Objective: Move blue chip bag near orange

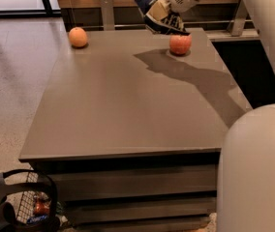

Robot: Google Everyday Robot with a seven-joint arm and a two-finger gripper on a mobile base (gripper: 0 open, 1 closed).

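The blue chip bag (152, 6) hangs in the air above the table's far edge, dark navy with white lettering and a pale panel. My gripper (169, 4) is shut on the blue chip bag from its right side, and the white arm reaches in from the top right. The orange (78, 36) sits at the far left corner of the grey table (128, 100), well left of the bag. A redder apple (180, 44) lies just below and right of the bag.
A wooden wall and metal posts (107, 11) run behind the table. A wire basket (28, 209) with items stands on the floor at the lower left. The robot's white body (256, 168) fills the lower right.
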